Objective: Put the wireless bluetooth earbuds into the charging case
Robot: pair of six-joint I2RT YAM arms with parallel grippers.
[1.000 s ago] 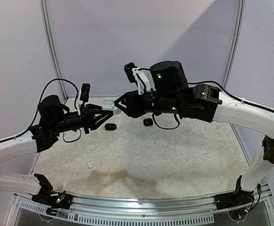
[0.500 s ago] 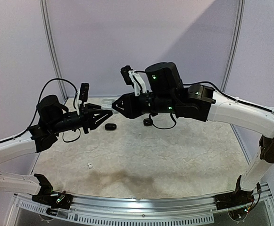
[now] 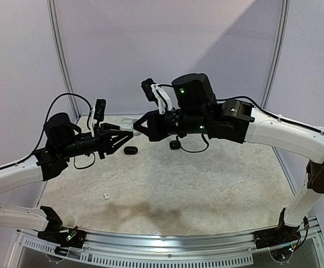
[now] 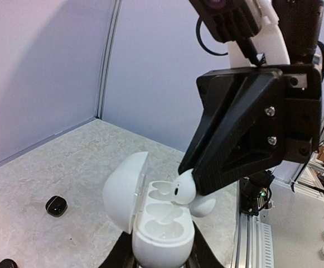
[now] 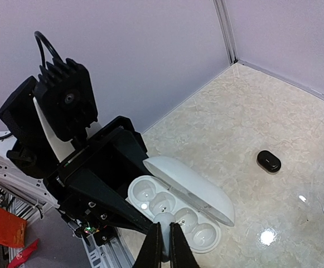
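Left wrist: earbud point(image 4: 184, 187) poised over open case point(image 4: 162, 240).
Left fingers point(image 4: 121, 255) clamp case aloft, lid point(image 4: 125, 192) back for access; right fingers point(image 4: 234, 139) pinch earbud over a socket point(image 4: 164, 215), ready to seat.

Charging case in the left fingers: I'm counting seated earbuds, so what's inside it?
The charging case shows molded wells, visibly empty; the right fingers hold a white earbud over one, covering its bottom.

place: robot lab cell | evidence: plain enclosure walls point(image 3: 150, 44), aluminium rail point(image 3: 167, 246)
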